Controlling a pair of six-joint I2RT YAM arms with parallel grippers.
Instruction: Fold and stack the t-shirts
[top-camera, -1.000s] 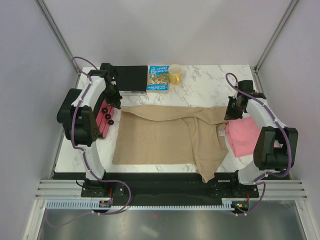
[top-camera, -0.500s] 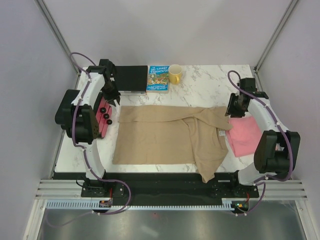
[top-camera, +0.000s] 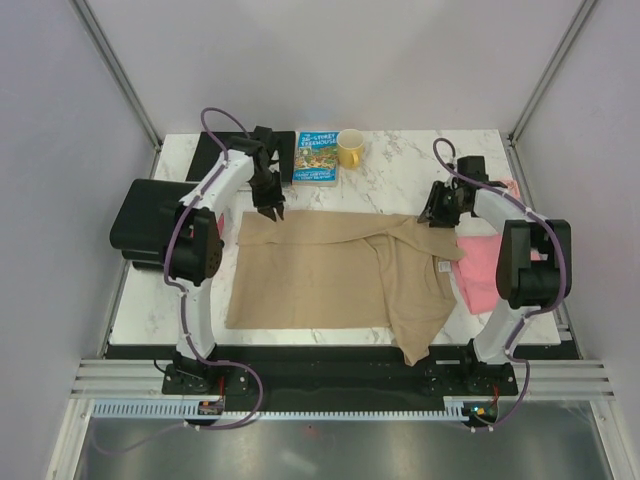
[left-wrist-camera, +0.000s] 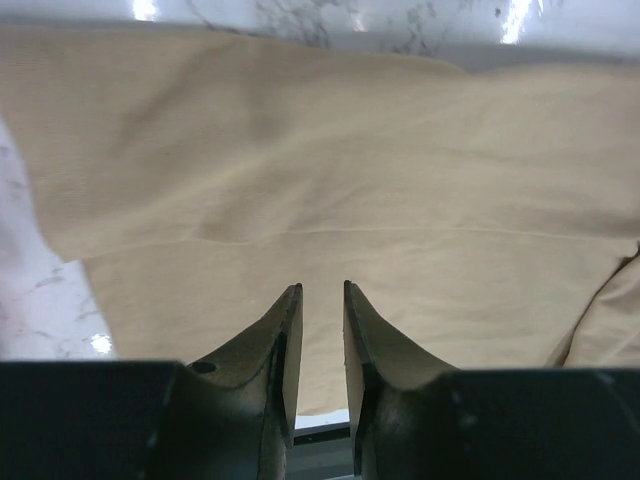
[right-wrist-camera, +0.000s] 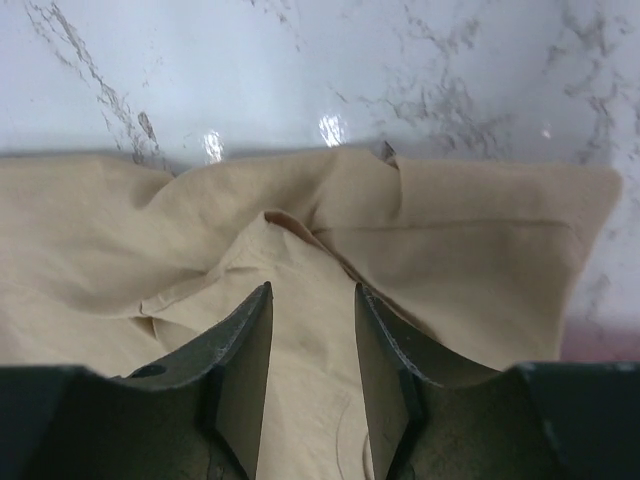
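Tan shirt (top-camera: 320, 270) lies mid-table, right side flapped over, fold unfinished. Pink shirt (top-camera: 482, 275) sits just beside it, not stacked. Left gripper (left-wrist-camera: 321, 287) is slightly parted and right gripper (right-wrist-camera: 312, 289) wider, both empty over the tan shirt's far edge.

Both jaws opened, released tan t-shirt (top-camera: 320, 270), moved inward along far edge.

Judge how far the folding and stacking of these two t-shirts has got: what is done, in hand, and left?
Done: the tan t-shirt lies spread flat, its right part doubled over. In hand: nothing; the left tool and right tool hover open and empty over its far edge. Left: finish folding it and stack it with the pink t-shirt, lying at its right edge.
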